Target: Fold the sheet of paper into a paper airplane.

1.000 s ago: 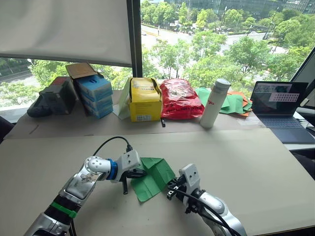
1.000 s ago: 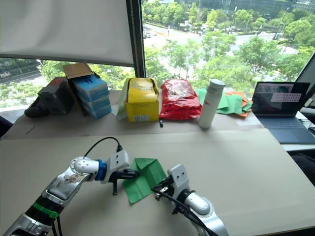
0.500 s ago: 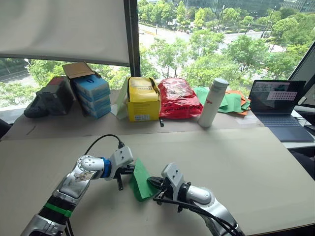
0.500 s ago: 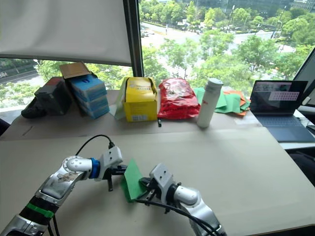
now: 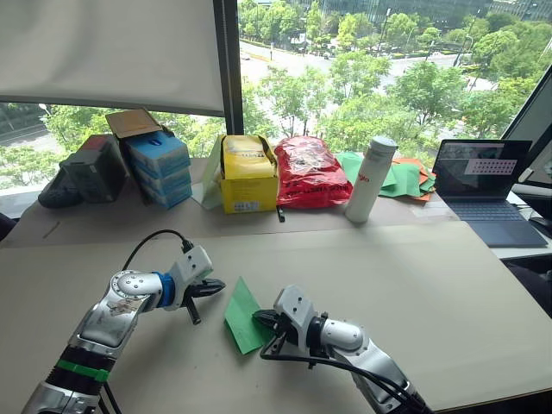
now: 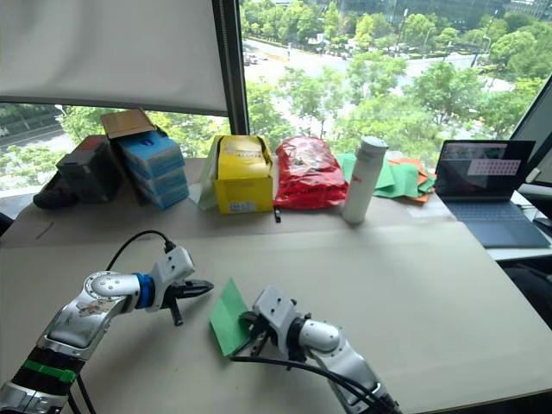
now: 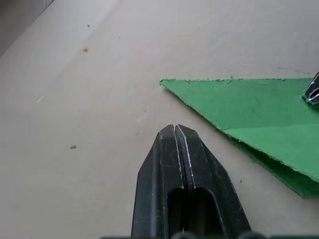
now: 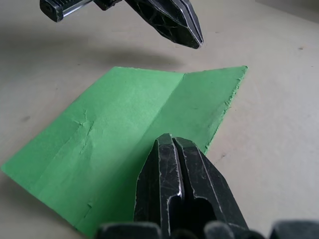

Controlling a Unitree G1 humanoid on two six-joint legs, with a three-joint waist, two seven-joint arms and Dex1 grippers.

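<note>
**Both grippers closed, green paper folded on table between them**

Right gripper (image 8: 172, 142): fingers pressed together, no gap, tips resting on or just over the sheet of paper (image 8: 134, 134); cannot tell if it actually pinches an edge. In the head view the right gripper (image 5: 261, 320) sits at the paper's near right edge.

Left gripper (image 7: 174, 130): fingers fully together, holding nothing, tips just short of the paper's pointed corner, small gap of bare table between. In the head view the left gripper (image 5: 211, 285) is just to the left of the paper, apart from it. The left gripper's black tips also show in the right wrist view, hovering beyond the paper's far edge.

Sheet of paper (image 5: 242, 314): folded flat into a narrow pointed wedge, layered, one straight crease down it, some wrinkles. It lies on the table (image 5: 414, 285), between the two grippers, directly in front of the right fingertips.

Far beyond both grippers, along the window: blue boxes (image 5: 158, 164), yellow box (image 5: 248, 173), red bag (image 5: 310, 172), white bottle (image 5: 369, 179), pile of green and orange papers (image 5: 405, 178), laptop (image 5: 483, 185) ahead-right of the right gripper.
</note>
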